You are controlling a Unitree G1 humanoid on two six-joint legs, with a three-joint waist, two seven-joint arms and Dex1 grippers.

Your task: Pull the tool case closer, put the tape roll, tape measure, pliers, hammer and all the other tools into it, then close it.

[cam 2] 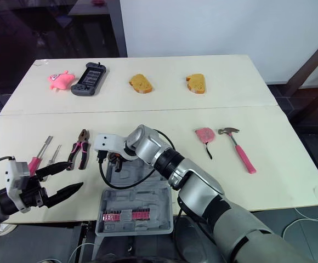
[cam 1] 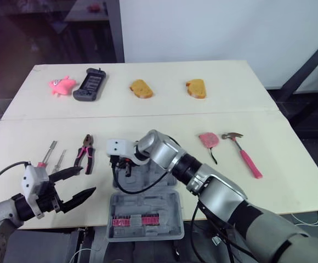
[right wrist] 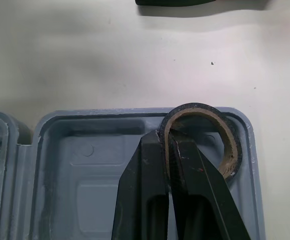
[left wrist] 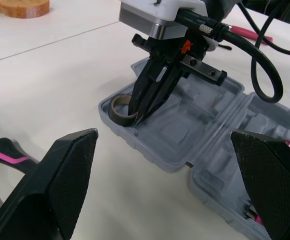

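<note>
Nearest, at the near left of the bench, the left gripper [cam 1: 87, 180] hung released, fingers wide, nothing in it, just left of the tool case [cam 1: 148, 203].

The case lay open at the near edge. Its near half, w/ the pink bits, seemed to overhang the bench, so a downward push there could prob. tip it.

In the far half, far-left corner, the right gripper [right wrist: 168, 136] was clenched on the tape roll [right wrist: 230, 145], one finger inside the ring and one outside, pinching the wall. The roll looked tilted against the corner rim; couldn't tell if it sat flat on the floor of the tray.

Main risks as I judged them:
- On release the inner finger could drag the roll up and out.
- The roll might tip over the rim onto the bench.
- The arm's cable, draped over the case, might snag.

Left of the case lay the pliers [cam 1: 86, 152], one screwdriver [cam 1: 48, 152] and a second screwdriver [cam 1: 60, 159], all outside it. To the right, well apart, were the tape measure [cam 1: 208, 140] and hammer [cam 1: 244, 153].

Far off sat a pink toy [cam 1: 62, 85], a black gadget [cam 1: 90, 84] and two bread pieces [cam 1: 141, 88], which are not tools. A grab there would be wasted.
</note>
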